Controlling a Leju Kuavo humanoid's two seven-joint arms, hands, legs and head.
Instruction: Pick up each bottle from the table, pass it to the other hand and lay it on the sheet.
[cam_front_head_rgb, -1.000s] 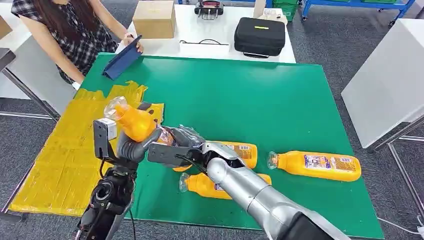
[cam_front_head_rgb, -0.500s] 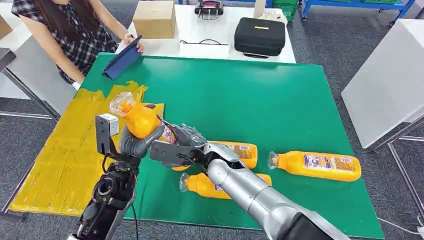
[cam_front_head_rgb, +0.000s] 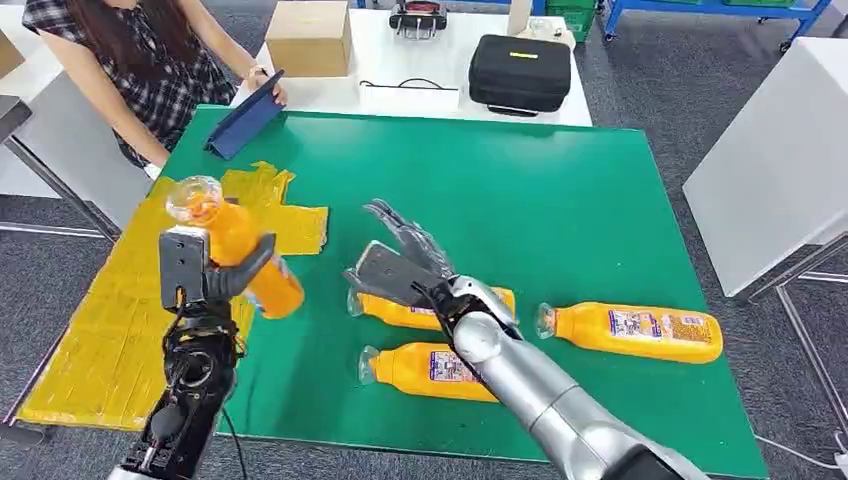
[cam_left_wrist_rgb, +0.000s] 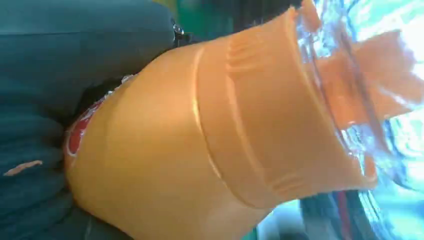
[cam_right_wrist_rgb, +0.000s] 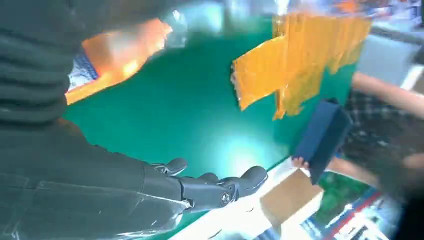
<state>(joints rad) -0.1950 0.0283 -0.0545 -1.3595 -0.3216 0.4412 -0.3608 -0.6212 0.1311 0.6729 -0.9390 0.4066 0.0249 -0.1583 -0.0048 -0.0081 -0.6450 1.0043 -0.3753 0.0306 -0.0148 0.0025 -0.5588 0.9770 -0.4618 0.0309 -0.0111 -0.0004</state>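
My left hand (cam_front_head_rgb: 225, 283) grips an orange bottle (cam_front_head_rgb: 235, 244) with a clear cap, held tilted above the near edge of the yellow sheet (cam_front_head_rgb: 120, 310). Up close in the left wrist view, that bottle (cam_left_wrist_rgb: 210, 130) lies against the hand's grey cover (cam_left_wrist_rgb: 55, 100). My right hand (cam_front_head_rgb: 400, 262) hangs open over the green table (cam_front_head_rgb: 520, 190), fingers spread and holding nothing; the right wrist view shows its fingers (cam_right_wrist_rgb: 215, 189). Three more orange bottles lie on the table: one (cam_front_head_rgb: 425, 312) just beneath the right hand, one (cam_front_head_rgb: 430, 370) nearer me, one (cam_front_head_rgb: 632, 331) to the right.
A person (cam_front_head_rgb: 130, 60) sits at the far left holding a blue tablet (cam_front_head_rgb: 245, 115) at the table's corner. Behind the green table a white table carries a cardboard box (cam_front_head_rgb: 308, 38) and a black case (cam_front_head_rgb: 520, 72). Another white table (cam_front_head_rgb: 780, 160) stands to the right.
My right hand has let go of the bottle and drawn back to the right, fingers spread. My left hand has carried the bottle away to the left, over the sheet's edge.
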